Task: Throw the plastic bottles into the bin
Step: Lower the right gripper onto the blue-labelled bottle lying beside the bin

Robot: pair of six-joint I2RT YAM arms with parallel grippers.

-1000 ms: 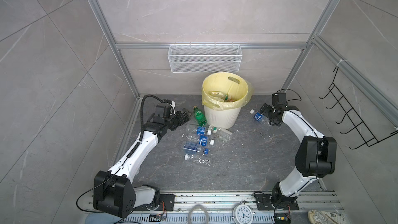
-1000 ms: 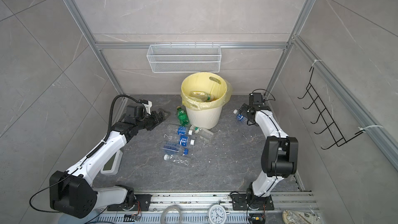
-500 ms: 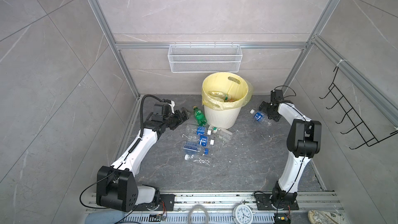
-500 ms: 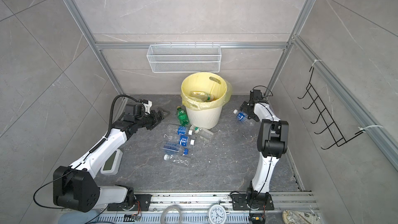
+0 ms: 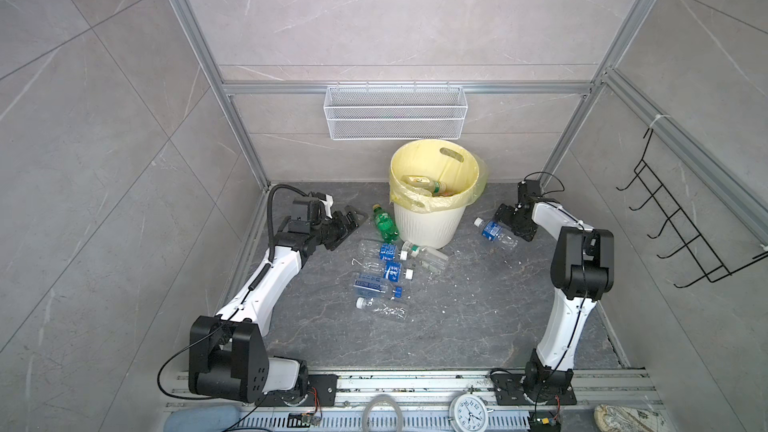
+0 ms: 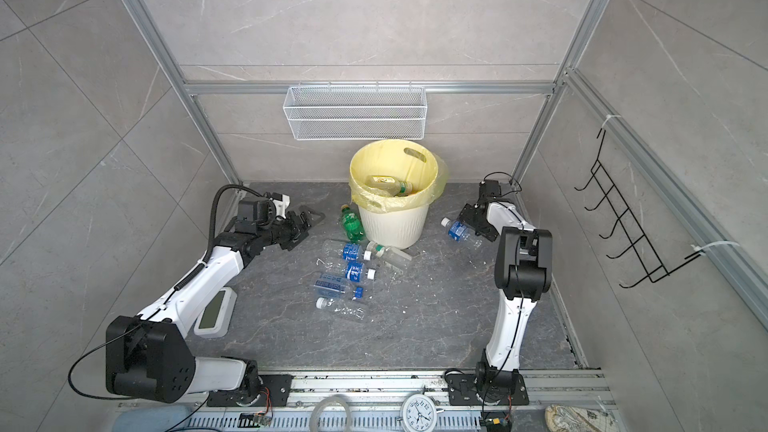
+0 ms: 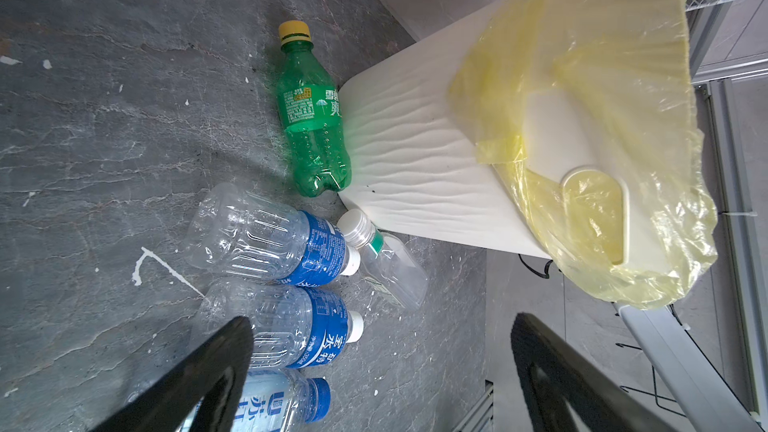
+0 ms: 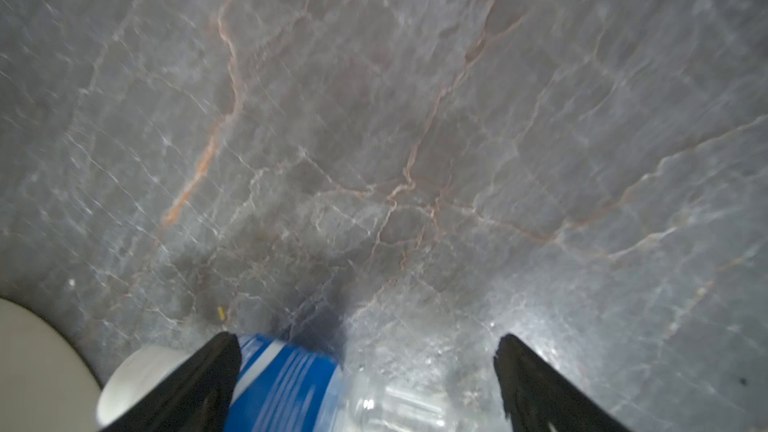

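Bottles (image 5: 384, 274) mostly lie clustered on table (image 5: 478, 305), near-left of bin (image 5: 428, 226); few already inside. Right hand (image 5: 510, 224) wide, straddling lone bottle (image 5: 492, 231) right of bin, apparently poised to grip. Left hand (image 5: 351, 224) wide, empty, aimed at green bottle (image 5: 384, 224) against bin.

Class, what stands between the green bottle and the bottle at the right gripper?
The bin stands between the green bottle and blue-labelled bottle, in both top views.
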